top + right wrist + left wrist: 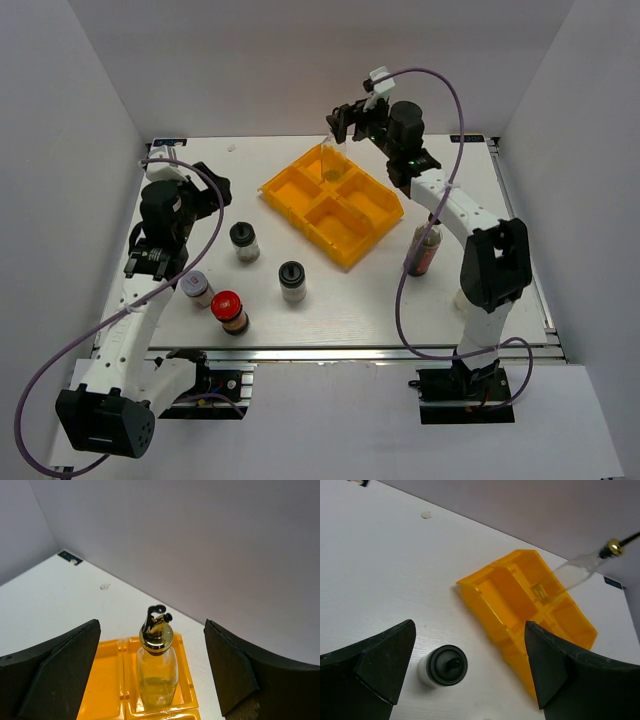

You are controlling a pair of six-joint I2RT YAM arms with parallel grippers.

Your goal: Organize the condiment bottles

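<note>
In the tray's (300,200) far compartment the gold-spouted bottle (157,672) is shown standing free, the right gripper (345,122) spread wide; the black-lidded jar (442,666) is expected next.

— What are we seeing around us?
— We are looking at a white table (350,305), evenly lit.
— And beyond it?
— We are facing a plain pale back wall (300,60), with side walls (60,150) closing in.

No readable text, labels or numbers anywhere.
</note>
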